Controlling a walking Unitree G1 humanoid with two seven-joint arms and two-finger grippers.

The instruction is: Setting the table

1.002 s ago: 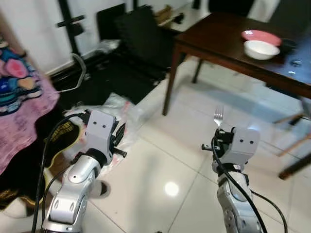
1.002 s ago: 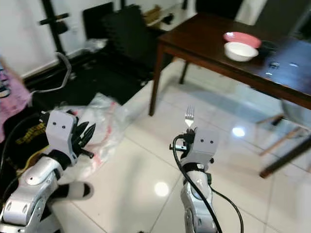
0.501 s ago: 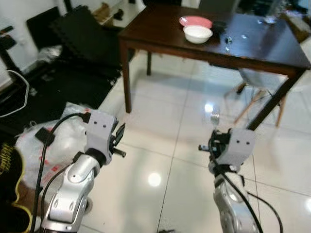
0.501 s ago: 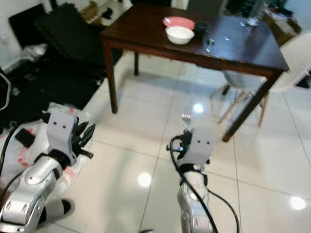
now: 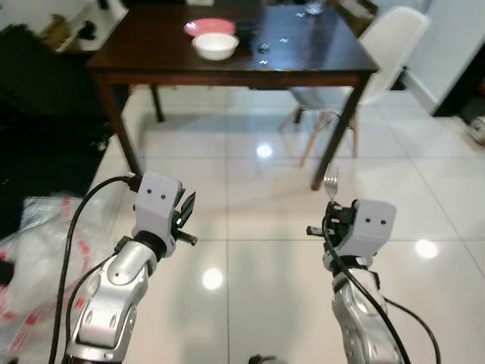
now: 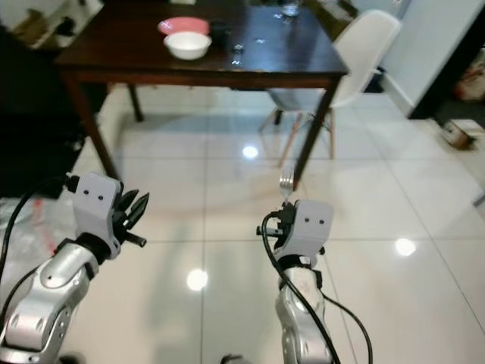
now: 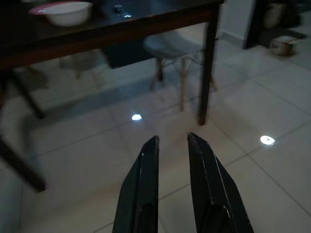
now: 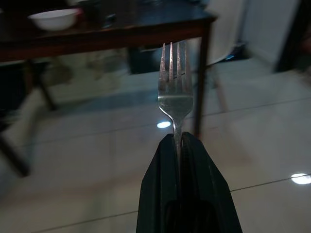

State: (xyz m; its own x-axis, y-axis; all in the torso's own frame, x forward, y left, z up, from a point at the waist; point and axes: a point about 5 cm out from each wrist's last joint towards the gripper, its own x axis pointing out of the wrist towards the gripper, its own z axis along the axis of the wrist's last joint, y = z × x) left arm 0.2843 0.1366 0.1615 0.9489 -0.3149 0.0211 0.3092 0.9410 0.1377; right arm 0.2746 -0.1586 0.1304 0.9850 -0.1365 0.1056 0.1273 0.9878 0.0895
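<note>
- Left gripper (image 5: 186, 220): raised over the glossy tiled floor (image 5: 250, 250) at near left. Its two black fingers (image 7: 143, 184) stand a narrow gap apart, nothing between them.
- Clear plastic bag (image 5: 26, 258): lies crumpled on the floor at the left edge, beside the left arm.
- Dark wooden table (image 5: 151, 64): stands at the far side, well apart from both grippers.
- Pink plate (image 5: 209, 26): on the table's far left part; the white bowl (image 5: 215, 46) sits just beside it on its near side.
- White chair (image 5: 379, 53): stands at the table's right end.
- Right gripper (image 8: 177, 145): held up at near right, fingers pressed together on the handle of a metal fork (image 8: 175, 87).
- Fork: about level, tines forward, clear of the table and over the floor.
</note>
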